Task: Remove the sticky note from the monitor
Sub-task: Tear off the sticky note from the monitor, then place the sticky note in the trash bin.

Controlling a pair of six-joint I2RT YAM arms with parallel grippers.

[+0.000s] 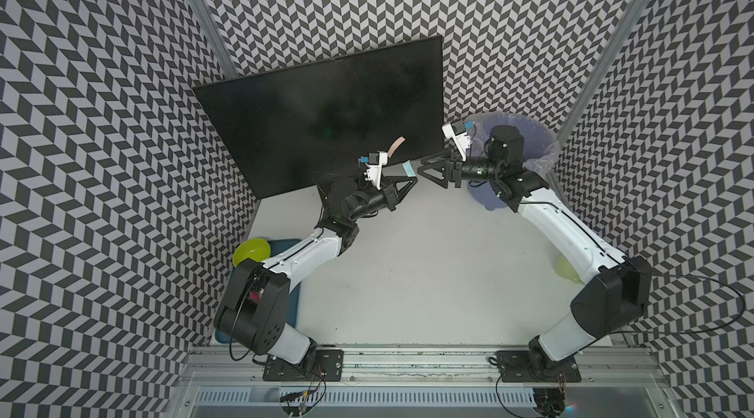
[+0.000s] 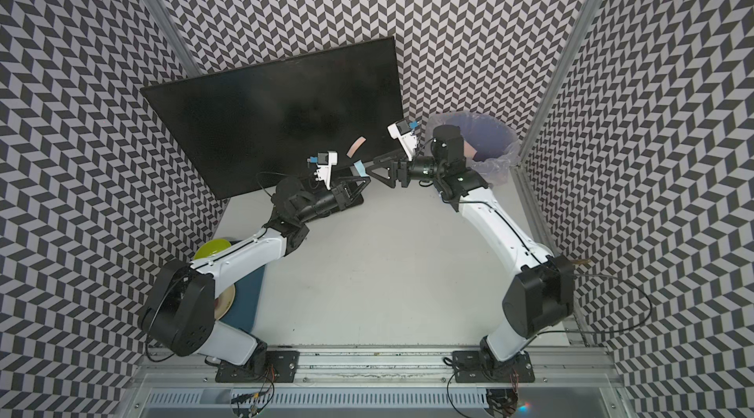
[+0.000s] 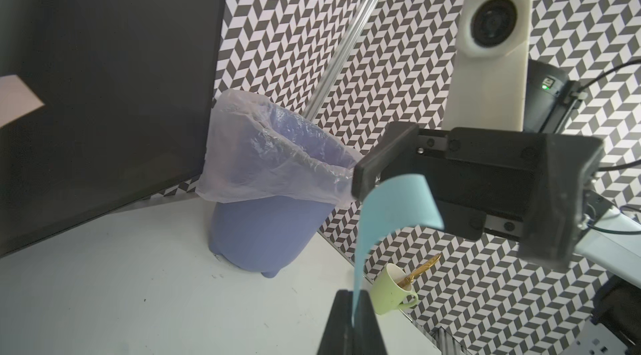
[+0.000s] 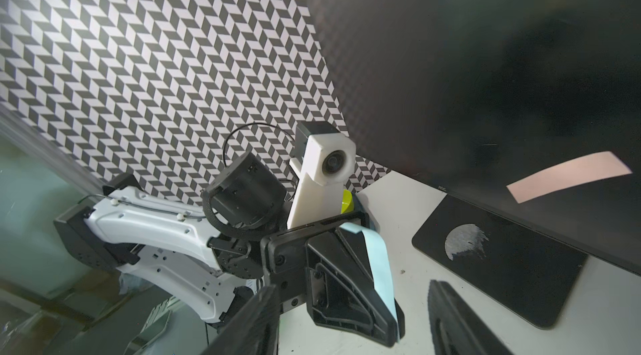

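Left wrist: note (image 3: 392, 204) tight in left tool (image 3: 353, 297)

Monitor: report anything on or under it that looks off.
A pale pink sticky note low on the screen of the large black monitor appears to curl away from the glass. The rectangular black base plate carries a whitish scuffed patch.

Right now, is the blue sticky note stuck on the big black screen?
No, the blue sticky note is off the monitor, pinched between the shut jaws of the left gripper.
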